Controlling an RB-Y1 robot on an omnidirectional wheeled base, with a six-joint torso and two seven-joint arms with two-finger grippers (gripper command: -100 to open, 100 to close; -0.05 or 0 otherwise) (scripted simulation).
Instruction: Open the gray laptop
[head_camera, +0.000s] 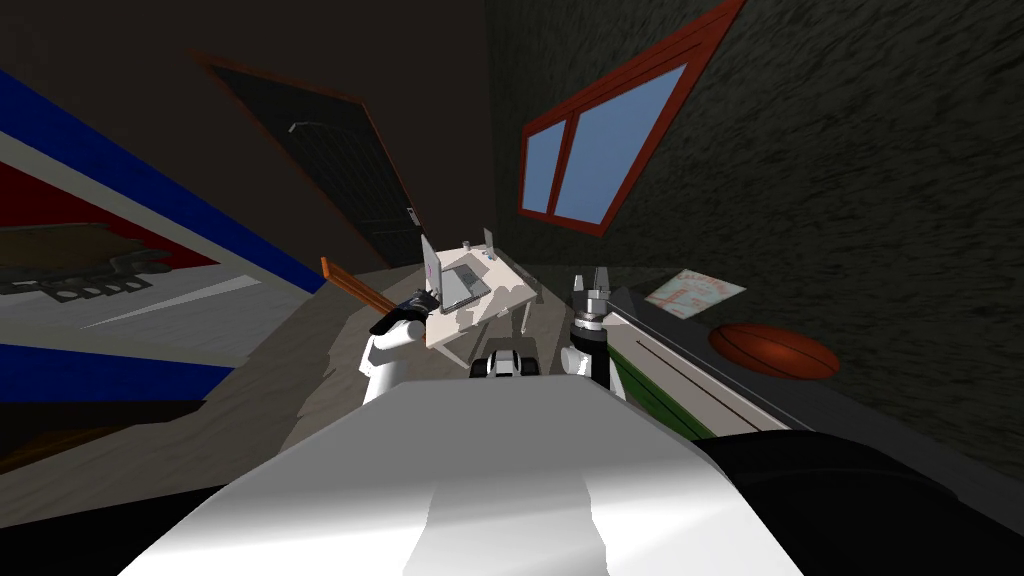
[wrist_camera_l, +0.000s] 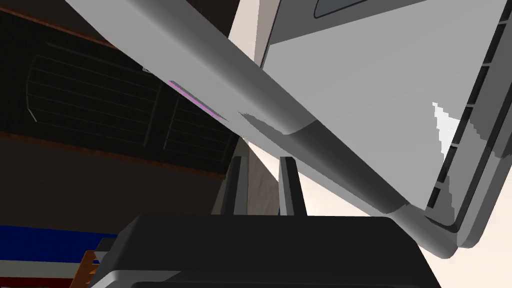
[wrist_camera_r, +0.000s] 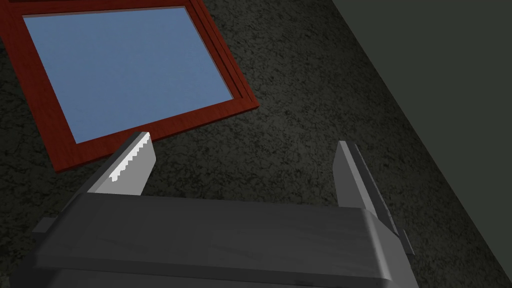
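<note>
My left jaws are pinched nearly shut right under the open laptop (wrist_camera_l: 360, 90), can't tell if touching. Right jaws wide open, empty.

Home room: desk (head_camera: 507, 293), window (head_camera: 600, 150), door (head_camera: 330, 170), basketball (head_camera: 775, 351)

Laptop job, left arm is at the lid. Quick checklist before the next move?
1. Laptop seated on the table: ok, its base lies on the top.
2. Lid raised: ok, it stands steeply off the keyboard.
3. Left gripper at the lid: ok, jaws shut, just under the lid's edge.
4. Left gripper touching the lid: cannot tell.
5. Right gripper out of the way: ok, jaws open, held up to the right of the table.
</note>
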